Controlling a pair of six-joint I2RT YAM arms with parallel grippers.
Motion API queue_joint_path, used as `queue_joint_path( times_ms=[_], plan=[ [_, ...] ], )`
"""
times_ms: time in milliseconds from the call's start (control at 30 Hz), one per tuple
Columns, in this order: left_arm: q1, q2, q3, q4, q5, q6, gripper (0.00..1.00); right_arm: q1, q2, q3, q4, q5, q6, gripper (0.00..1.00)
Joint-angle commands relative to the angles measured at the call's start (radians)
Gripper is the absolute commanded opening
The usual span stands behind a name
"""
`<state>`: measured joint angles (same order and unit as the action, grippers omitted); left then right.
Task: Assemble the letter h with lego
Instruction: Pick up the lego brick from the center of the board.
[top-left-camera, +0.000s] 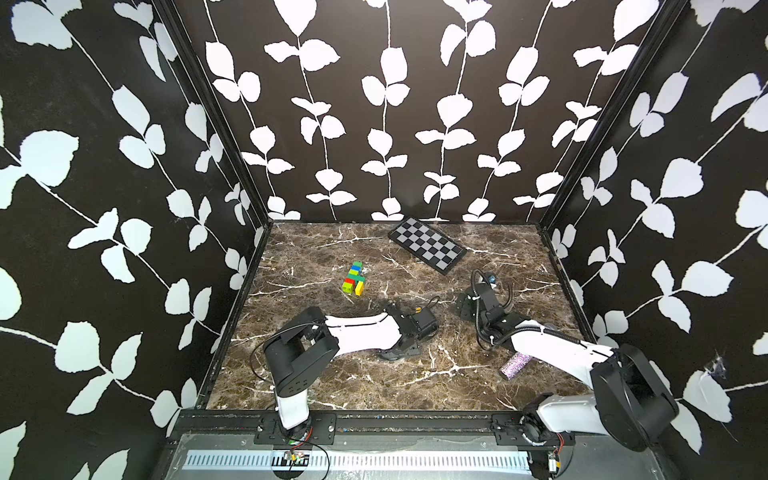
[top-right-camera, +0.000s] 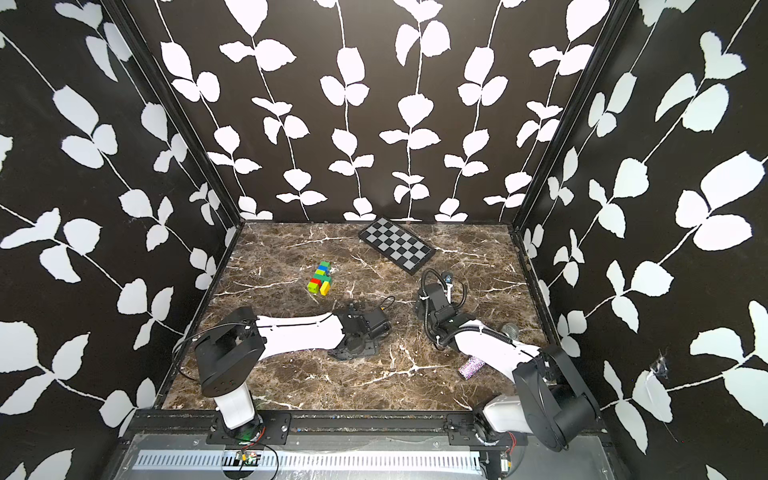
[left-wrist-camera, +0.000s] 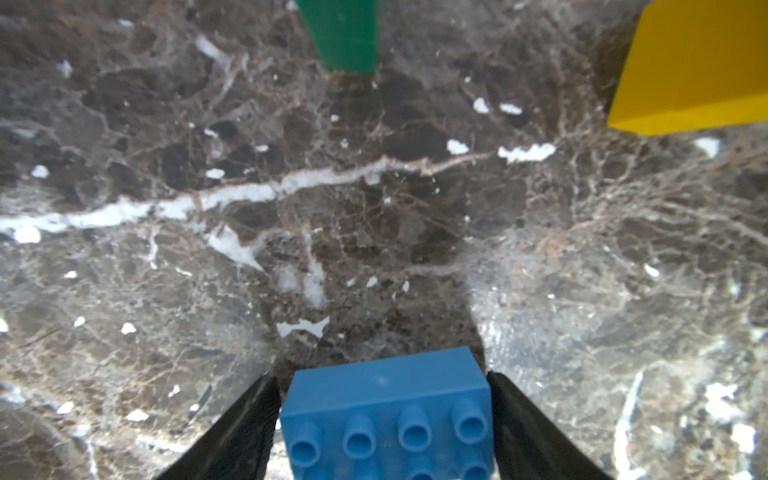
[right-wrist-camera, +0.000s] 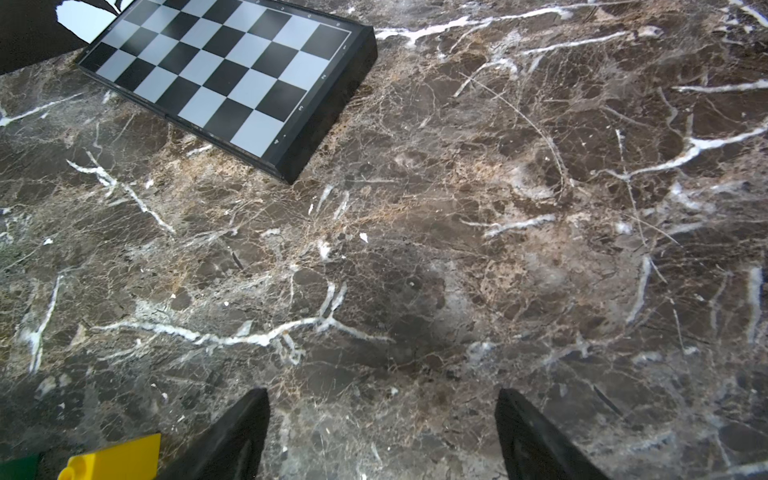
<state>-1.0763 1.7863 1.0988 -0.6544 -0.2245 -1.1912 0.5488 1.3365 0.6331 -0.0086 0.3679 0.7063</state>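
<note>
Broadly, the brown marble counter (top-left-camera: 374, 382) filled the floor of the leaf-papered booth in both top views. Over it the left arm (top-left-camera: 357, 332) reached low across the near middle, while the right arm (top-left-camera: 552, 345) came in from the near right corner and bent toward the centre. A black-and-grey checkered board (top-left-camera: 426, 244) lay flat and askew near the back wall, right of centre. The right claw (right-wrist-camera: 382, 392) stood released, its two dark fingers wide apart with only bare marble between them. The left claw (left-wrist-camera: 381, 376) was grasping a blue brick (left-wrist-camera: 386, 415), which sat snugly between its two fingers with its studs toward the wrist camera. The lego cluster (top-left-camera: 354, 279), joined bricks of blue, green, lime, red and yellow, lay on the counter left of centre, well apart from both claws and from the board. A glittery purple cylinder (top-left-camera: 514, 365) lay on its side near the front right, partly tucked under the right arm. In the left wrist view a yellow brick (left-wrist-camera: 698, 66) and a dark green brick (left-wrist-camera: 340, 37) rested on the marble beyond the held one, apart from it and from each other, both cut off by the frame. At the edge of the right wrist view a yellow studded piece (right-wrist-camera: 116, 457) sat beside a sliver of green (right-wrist-camera: 18, 467); whether these were the same two could not be told.
</note>
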Motion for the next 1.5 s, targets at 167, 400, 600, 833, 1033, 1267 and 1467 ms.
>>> queue_joint_path(
  times_ms=[167, 400, 600, 833, 1033, 1267, 1467],
  plan=[
    [0.003, 0.005, 0.036, -0.045, -0.001, 0.015, 0.72, -0.004, 0.008, 0.025, 0.013, 0.004, 0.002, 0.85],
    [0.003, 0.016, 0.036, -0.040, 0.012, 0.019, 0.70, -0.003, 0.007, 0.024, 0.013, 0.003, 0.003, 0.85],
    [0.003, 0.023, 0.037, -0.035, 0.023, 0.026, 0.69, -0.004, 0.008, 0.027, 0.012, 0.003, 0.003, 0.85],
    [0.003, 0.019, 0.047, -0.049, 0.018, 0.038, 0.59, -0.003, 0.004, 0.026, 0.012, 0.002, 0.003, 0.84],
    [0.004, -0.013, 0.070, -0.069, -0.011, 0.092, 0.54, -0.003, 0.002, 0.024, 0.012, 0.003, 0.003, 0.84],
    [0.017, -0.063, 0.205, -0.188, -0.015, 0.229, 0.53, -0.003, 0.000, 0.023, 0.012, 0.002, 0.002, 0.84],
    [0.111, -0.067, 0.298, -0.240, 0.069, 0.379, 0.53, -0.004, 0.002, 0.023, 0.012, 0.002, 0.003, 0.84]
  ],
)
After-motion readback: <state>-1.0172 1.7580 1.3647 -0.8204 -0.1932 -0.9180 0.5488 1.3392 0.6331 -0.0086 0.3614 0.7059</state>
